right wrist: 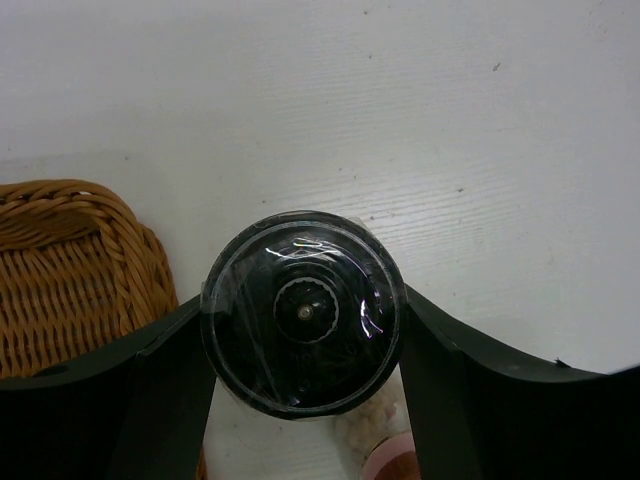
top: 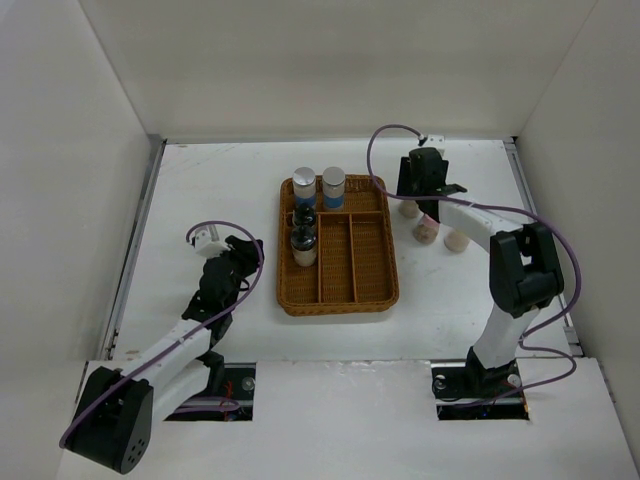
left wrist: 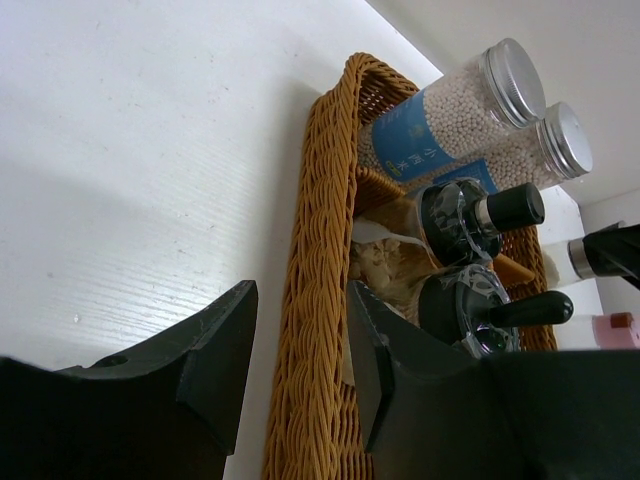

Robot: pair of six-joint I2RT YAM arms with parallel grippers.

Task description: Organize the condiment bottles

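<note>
Two silver-capped bottles (top: 304, 185) (top: 333, 184) stand in the back left compartment of the wicker tray (top: 375, 295). Two black-capped bottles (top: 303, 218) (top: 303, 245) stand just in front of them. My right gripper (top: 420, 195) is right of the tray, and its fingers press both sides of a third black-capped bottle (right wrist: 302, 315) that stands on the table. A pink-capped bottle (top: 427, 232) and a pale-capped bottle (top: 456, 240) stand close in front of it. My left gripper (top: 246, 260) hangs just left of the tray, its jaws a little apart and holding nothing.
In the left wrist view the tray's left rim (left wrist: 320, 300) runs past the gap between my fingers. White walls close the table in at the back and on both sides. The tray's middle and right compartments hold nothing.
</note>
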